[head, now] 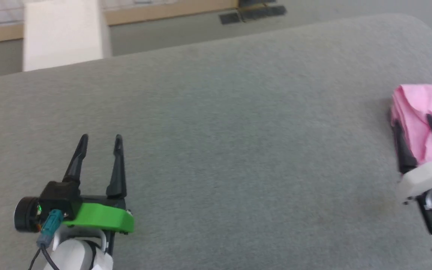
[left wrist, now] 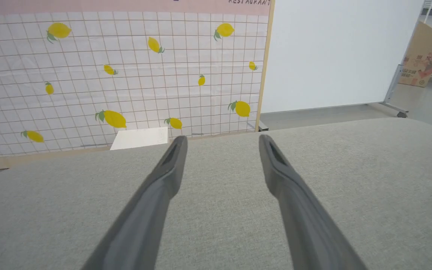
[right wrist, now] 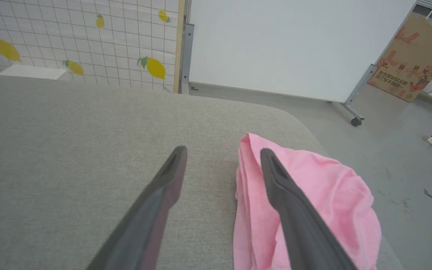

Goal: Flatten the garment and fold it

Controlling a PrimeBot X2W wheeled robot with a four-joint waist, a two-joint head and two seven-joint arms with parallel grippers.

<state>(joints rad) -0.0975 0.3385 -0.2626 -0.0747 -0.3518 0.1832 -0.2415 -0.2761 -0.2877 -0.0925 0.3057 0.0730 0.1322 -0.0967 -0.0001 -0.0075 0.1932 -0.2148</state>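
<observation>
Our left end effector [head: 101, 138] hovers open and empty over the bare grey cushion [head: 219, 131], well apart from the garment [head: 422, 101]. The garment lies folded in a compact, layered bundle at the cushion's right edge, near its rounded corner. Our right end effector [right wrist: 223, 151] is spread wide and grips nothing. One finger sits over the pink cloth and the other over bare cushion, straddling the bundle's edge; we cannot tell whether it touches. We judge the task done or nearly so: the garment already lies folded, set aside at the right
</observation>
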